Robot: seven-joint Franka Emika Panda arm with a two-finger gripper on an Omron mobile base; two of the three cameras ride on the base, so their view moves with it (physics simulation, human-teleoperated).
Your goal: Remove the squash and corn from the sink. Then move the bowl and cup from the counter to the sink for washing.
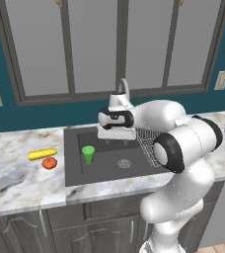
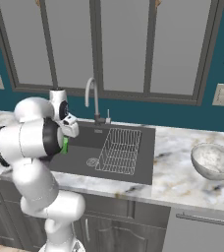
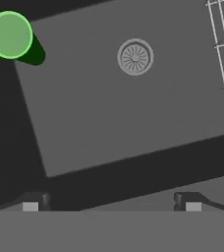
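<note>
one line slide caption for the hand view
Open pincer above the dark grey sink, small bright green cup standing beside the round drain.

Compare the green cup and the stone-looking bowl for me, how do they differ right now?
The cup is small, bright green and tapered; the bowl is far wider, grey-white and speckled. The cup stands inside the sink, near its left side; the bowl sits on the counter, right of the sink. Both are upright, and nothing grips either.

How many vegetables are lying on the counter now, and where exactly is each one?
2. The corn lies on the counter left of the sink; the squash sits just in front of it, close beside. None is seen in the basin, though the arm hides part.
</note>
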